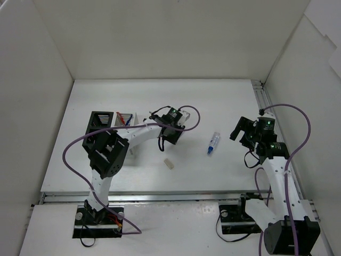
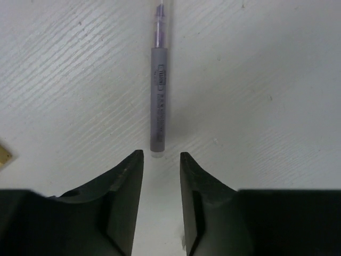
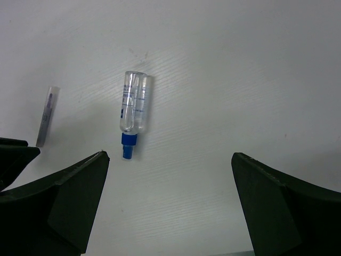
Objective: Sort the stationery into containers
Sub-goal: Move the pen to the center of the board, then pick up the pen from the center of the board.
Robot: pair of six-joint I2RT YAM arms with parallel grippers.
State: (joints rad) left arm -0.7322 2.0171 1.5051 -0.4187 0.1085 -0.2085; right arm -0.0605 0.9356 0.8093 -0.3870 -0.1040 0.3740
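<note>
A slim grey pen (image 2: 157,101), clear at its far end, lies upper centre, just beyond the left gripper (image 2: 161,156), its jaws narrowly parted and empty. The right gripper (image 3: 169,155) gapes wide, with a clear blue-capped tube (image 3: 133,109) left of centre.

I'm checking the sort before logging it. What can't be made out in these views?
Top view: the left arm covers part of the white organiser; its pens are too small to count.
Left wrist view: the grey pen runs off the top edge, far end unseen.
Right wrist view: print on the clear tube is too small to read.
</note>
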